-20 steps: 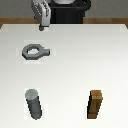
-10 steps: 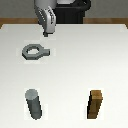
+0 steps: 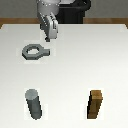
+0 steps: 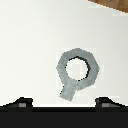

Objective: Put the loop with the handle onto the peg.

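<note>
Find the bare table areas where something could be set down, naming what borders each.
Free: the wide strip between the loop with the handle and the peg, the gap between peg and wooden block, and the table's right side in the exterior view. Crowded: around the gripper above the loop.

Even, bright, diffuse light; no glare. White table point(image 3: 70, 65) near blown out. Peg point(image 3: 34, 104) casts only a faint soft shadow at its base. Both views low-res, pixelated, edges jagged; no edge distortion.
</note>
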Controlling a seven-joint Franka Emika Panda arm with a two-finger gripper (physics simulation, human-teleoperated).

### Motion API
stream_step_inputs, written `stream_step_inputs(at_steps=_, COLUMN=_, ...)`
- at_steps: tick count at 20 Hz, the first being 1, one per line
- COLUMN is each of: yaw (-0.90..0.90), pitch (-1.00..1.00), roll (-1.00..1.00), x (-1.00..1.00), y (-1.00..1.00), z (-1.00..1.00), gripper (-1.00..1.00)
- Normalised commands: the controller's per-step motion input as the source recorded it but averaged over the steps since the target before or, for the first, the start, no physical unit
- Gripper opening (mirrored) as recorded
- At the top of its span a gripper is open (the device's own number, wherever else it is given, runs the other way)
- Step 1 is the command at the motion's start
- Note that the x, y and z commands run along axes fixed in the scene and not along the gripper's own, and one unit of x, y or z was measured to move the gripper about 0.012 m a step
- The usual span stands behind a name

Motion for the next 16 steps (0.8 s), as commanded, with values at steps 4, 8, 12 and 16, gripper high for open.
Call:
stream_step_inputs(at_steps=4, yaw=0.00, pitch=0.00, roll=0.00, x=-0.25, y=0.00, z=-0.25, gripper=1.00)
stream_step_inputs(at_steps=8, yaw=0.00, pitch=0.00, roll=0.00, x=0.00, y=0.00, z=0.00, gripper=1.00)
stream_step_inputs(at_steps=12, yaw=-0.08, pitch=0.00, roll=0.00, x=0.00, y=0.00, z=0.00, gripper=1.00)
stream_step_inputs(at_steps=16, yaw=-0.04, pitch=0.00, roll=0.00, x=0.00, y=0.00, z=0.00, gripper=1.00)
